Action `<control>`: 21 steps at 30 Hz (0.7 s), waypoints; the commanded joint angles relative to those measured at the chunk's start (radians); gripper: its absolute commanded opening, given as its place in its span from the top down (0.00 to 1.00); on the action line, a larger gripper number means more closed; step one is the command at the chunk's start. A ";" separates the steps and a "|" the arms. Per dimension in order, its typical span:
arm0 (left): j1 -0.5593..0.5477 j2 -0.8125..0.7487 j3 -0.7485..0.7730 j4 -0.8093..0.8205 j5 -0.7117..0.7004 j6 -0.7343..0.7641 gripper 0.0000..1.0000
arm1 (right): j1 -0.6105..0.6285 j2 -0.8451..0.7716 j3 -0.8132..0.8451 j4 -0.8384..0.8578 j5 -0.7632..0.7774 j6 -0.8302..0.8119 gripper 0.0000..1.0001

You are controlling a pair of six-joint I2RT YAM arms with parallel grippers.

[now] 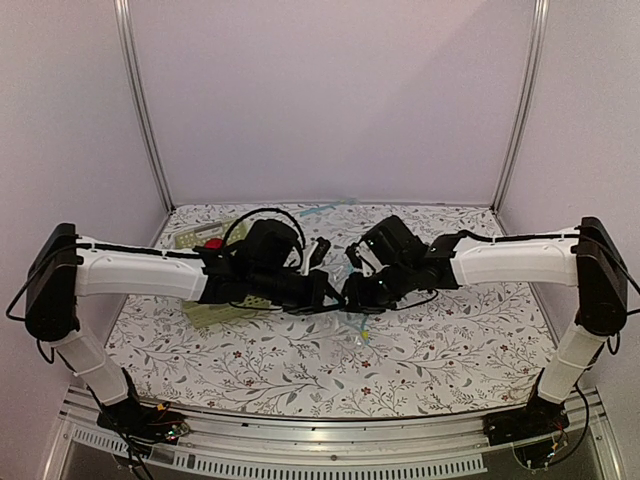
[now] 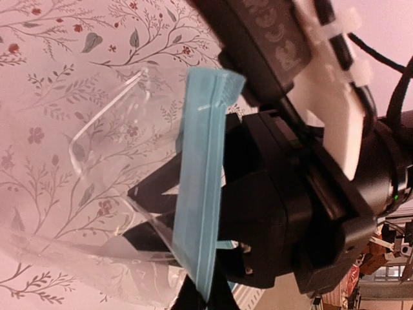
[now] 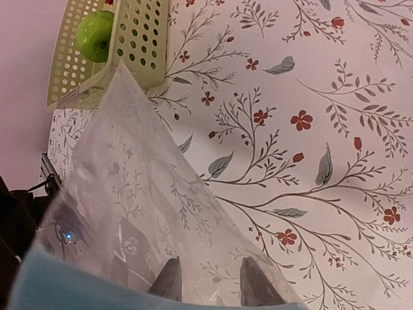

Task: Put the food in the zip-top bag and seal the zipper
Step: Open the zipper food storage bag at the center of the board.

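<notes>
Top: left gripper (image 1: 322, 293) and right gripper (image 1: 352, 290) meet mid-bench (image 1: 460, 340). Red apple (image 1: 212, 241) sits in basket (image 1: 190, 238), far-left corner.
Left wrist: fingers pressed together on zipper (image 2: 201, 194), holding zip-top bag (image 2: 110, 168) up, likely to present the mouth.
Right wrist: fingers (image 3: 169, 279) spread at the mouth, gripping nothing. Green apple (image 3: 95, 33) in basket. Both arms crowd the opening.

Your top cam sits high behind the near edge of the white leaf-and-flower-printed table surface (image 1: 450, 350), angled down over all of it, fairly far off. Left wrist cam is jammed against the thin clear plastic bag with a light blue mouth strip (image 2: 110, 161), facing the right arm's black wrist housing (image 2: 303, 213). Right wrist cam looks down past that bag toward the surface's left edge and the pale green perforated plastic basket (image 3: 145, 32). You get bag and surface in both wrist views.
</notes>
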 commanded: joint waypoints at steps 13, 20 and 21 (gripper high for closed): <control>0.044 -0.112 -0.004 -0.095 -0.045 0.040 1.00 | 0.002 0.065 -0.029 -0.131 0.268 0.029 0.60; 0.050 -0.076 -0.002 -0.124 -0.059 0.019 1.00 | 0.002 0.010 -0.019 -0.034 0.096 -0.049 0.51; 0.054 -0.072 -0.005 -0.128 -0.070 0.012 1.00 | 0.003 -0.009 -0.022 -0.023 0.072 -0.056 0.49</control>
